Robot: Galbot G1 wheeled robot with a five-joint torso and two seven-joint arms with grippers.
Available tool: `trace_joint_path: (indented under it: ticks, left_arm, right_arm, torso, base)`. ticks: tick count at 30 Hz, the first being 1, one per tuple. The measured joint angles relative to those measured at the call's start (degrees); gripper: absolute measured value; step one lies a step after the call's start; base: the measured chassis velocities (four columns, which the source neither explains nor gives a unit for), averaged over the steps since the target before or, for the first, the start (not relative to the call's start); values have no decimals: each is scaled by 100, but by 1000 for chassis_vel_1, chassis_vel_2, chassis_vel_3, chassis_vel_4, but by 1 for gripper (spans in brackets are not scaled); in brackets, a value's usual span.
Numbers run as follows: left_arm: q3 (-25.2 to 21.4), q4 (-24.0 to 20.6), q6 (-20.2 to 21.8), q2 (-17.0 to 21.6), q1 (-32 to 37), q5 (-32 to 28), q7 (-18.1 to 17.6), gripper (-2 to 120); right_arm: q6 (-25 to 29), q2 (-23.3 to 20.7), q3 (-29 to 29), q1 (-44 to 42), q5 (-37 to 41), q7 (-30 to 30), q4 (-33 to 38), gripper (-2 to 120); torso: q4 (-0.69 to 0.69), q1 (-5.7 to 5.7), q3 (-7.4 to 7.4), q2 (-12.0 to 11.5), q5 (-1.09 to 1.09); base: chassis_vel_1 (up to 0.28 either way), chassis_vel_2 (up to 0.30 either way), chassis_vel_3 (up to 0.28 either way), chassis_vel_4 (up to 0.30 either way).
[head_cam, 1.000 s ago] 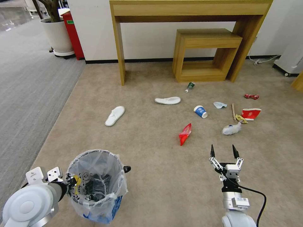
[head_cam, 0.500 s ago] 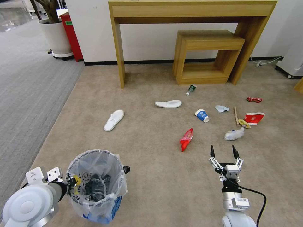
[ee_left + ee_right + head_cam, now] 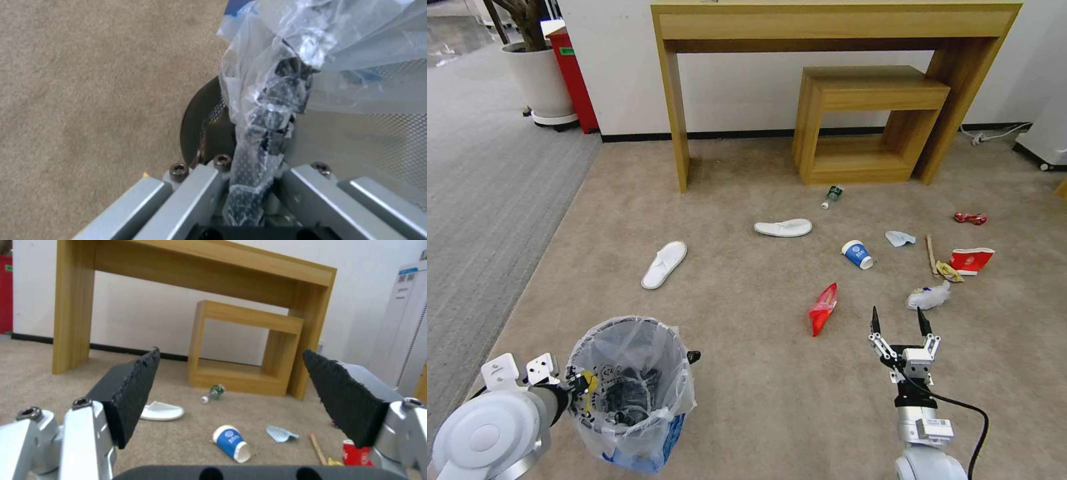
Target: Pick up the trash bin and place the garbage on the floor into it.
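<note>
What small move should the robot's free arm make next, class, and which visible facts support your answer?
Probably reach the right gripper forward and slightly left toward the red wrapper. Its jaws stand open and empty, and that wrapper is the litter lying nearest on the floor. The left gripper is already shut on the trash bin.

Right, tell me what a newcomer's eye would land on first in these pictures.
First, the trash bin with its crinkly clear liner, near the robot on its left, the left gripper clamped on its rim. Next, the litter strewn over the beige carpet ahead: two white slippers, a blue-white paper cup and a red wrapper. The right gripper hangs with jaws open just short of it.
</note>
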Motion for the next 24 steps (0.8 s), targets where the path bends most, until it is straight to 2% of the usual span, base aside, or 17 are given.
trace_joint_path:
  ticks: [24]
  left_arm:
    - [-2,-19,-2,-3,25,22,8,0]
  right_arm:
    - [51,26,5,-50,-36,-1,11,83]
  torso:
    - [0,0,0,0,0]
  base:
    - [-63,67,57,-65]
